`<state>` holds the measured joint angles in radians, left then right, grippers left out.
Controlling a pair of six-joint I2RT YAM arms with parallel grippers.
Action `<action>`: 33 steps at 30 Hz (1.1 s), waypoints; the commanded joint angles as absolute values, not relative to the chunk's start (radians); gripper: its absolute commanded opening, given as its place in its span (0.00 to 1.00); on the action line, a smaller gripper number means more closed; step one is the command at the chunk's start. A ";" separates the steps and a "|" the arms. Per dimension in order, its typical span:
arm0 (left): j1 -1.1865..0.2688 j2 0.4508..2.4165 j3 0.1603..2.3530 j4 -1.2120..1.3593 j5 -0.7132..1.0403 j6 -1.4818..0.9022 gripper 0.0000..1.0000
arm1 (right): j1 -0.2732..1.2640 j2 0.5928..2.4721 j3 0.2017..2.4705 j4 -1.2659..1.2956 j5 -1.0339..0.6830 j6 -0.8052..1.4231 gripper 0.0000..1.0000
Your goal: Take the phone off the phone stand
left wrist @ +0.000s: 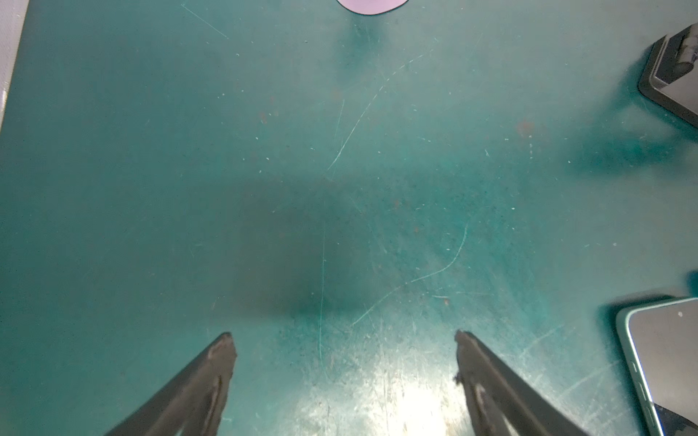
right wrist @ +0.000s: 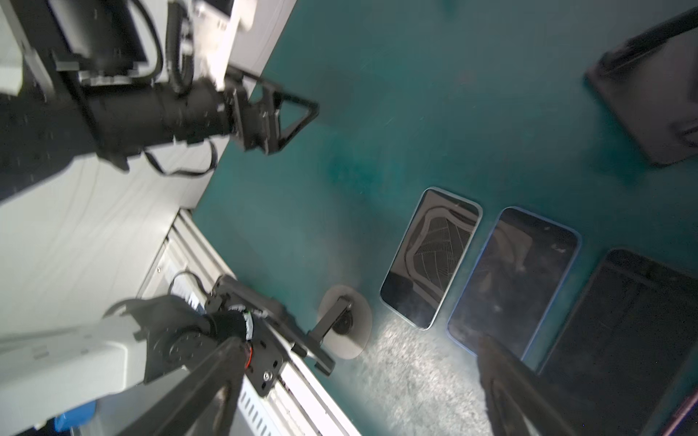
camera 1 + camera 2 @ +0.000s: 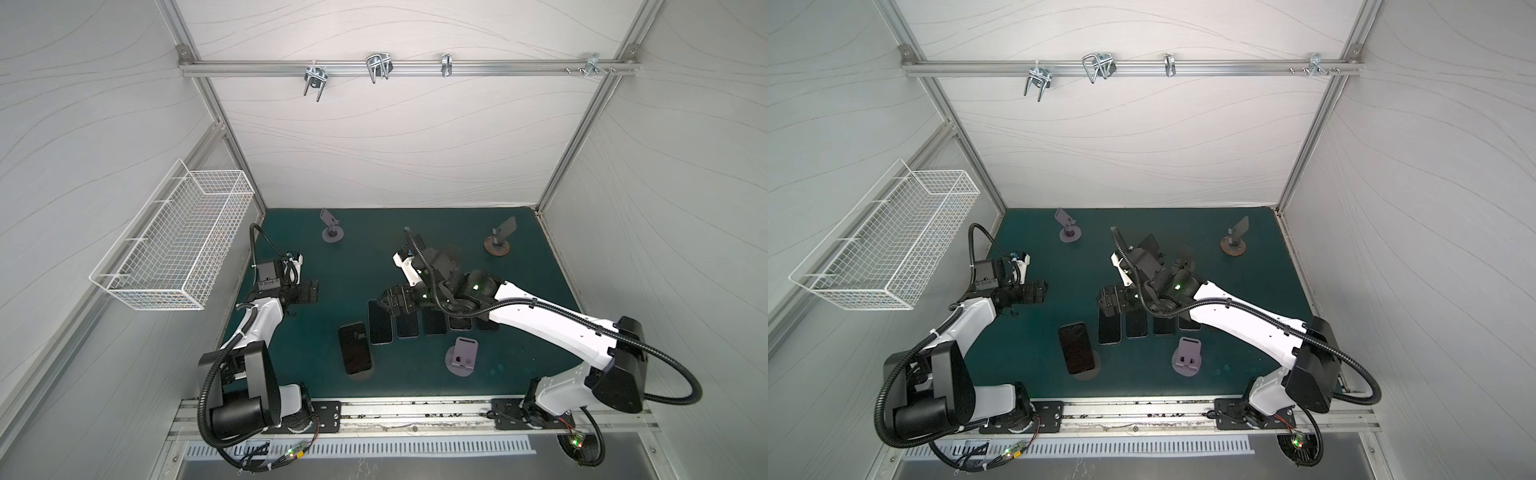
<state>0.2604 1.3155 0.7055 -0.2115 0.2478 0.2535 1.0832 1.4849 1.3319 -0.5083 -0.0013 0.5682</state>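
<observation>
Phone (image 3: 355, 347) on its phone stand (image 3: 364, 376), close to the near edge of the bench (image 3: 299, 361) and left of its middle. The dark slab leaned back on the cradle, and only the stand's round foot showed beneath it. Further right along that edge stood an empty lilac stand (image 3: 462, 356). Beyond both lay a row of flat phones (image 3: 406, 326), the leftmost just beside the leaning phone's upper corner. Over the row's left end hung the right gripper (image 3: 392, 301), jaws spread wide and holding nothing. The left gripper (image 3: 309, 293), likewise wide and empty, hovered above bare mat toward the left edge. By the far edge stood a grey stand (image 3: 331, 227) on the left and an orange-footed stand (image 3: 500, 239) on the right, both empty. The step in hand appeared to be the approach. It would go best with the jaws squared across the phone's long sides and closed above the cradle's lip. The phone should then be drawn up along its own lean, clear of the flat row. A light stand might tip or follow the lift.
</observation>
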 commanded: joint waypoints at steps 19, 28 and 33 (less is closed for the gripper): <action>0.263 1.312 0.741 -0.209 0.257 0.267 0.92 | 1.420 1.795 1.625 -0.624 0.609 0.942 0.99; 0.264 1.315 0.742 -0.213 0.253 0.266 0.92 | 1.475 1.965 1.786 -0.801 0.638 1.070 0.99; 0.263 1.315 0.741 -0.215 0.252 0.265 0.92 | 1.478 2.015 1.854 -0.908 0.649 1.123 0.97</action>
<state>0.2604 1.3155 0.7055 -0.2123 0.2478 0.2543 1.4715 1.9949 1.8076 -0.7940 0.6125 1.0546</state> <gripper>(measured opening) 0.918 0.976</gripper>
